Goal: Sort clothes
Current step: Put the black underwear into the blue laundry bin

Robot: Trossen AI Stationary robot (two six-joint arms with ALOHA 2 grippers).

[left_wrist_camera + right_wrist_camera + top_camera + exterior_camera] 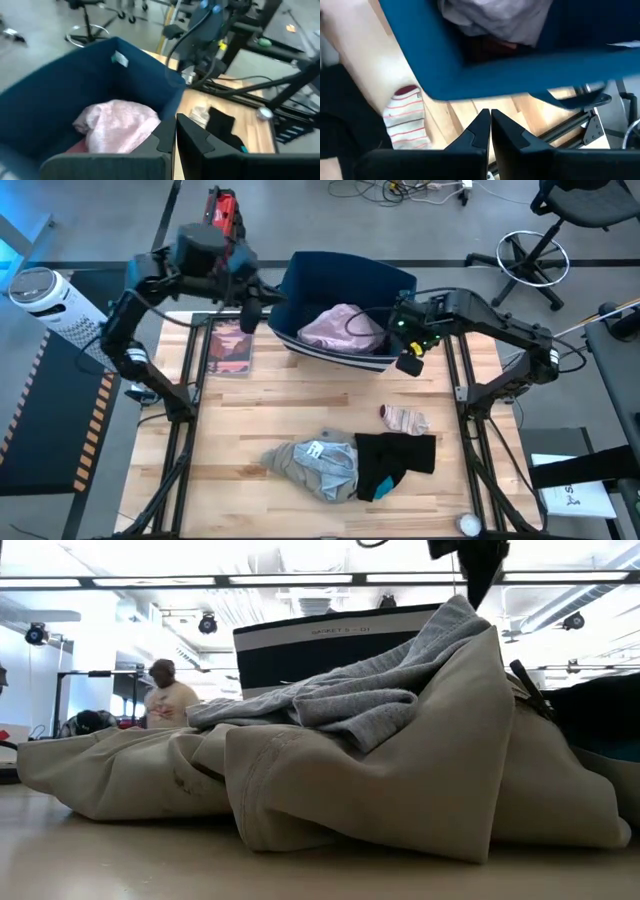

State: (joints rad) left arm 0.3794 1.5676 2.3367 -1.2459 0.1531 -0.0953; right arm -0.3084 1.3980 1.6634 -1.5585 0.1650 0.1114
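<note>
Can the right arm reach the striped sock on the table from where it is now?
Probably yes. The right claw, shut, hangs by the blue bin rim, and the striped sock lies uncovered on the table just nearer the front, beside the black garment; nothing stands between them.

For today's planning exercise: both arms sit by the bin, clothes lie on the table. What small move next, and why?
Probably swing the right gripper, fingers shut and empty, toward the striped sock. It lies nearest, outside the navy bin, which already holds a pale pink garment.

In the low view the grey-beige garment hides most of the navy bin behind it
</note>
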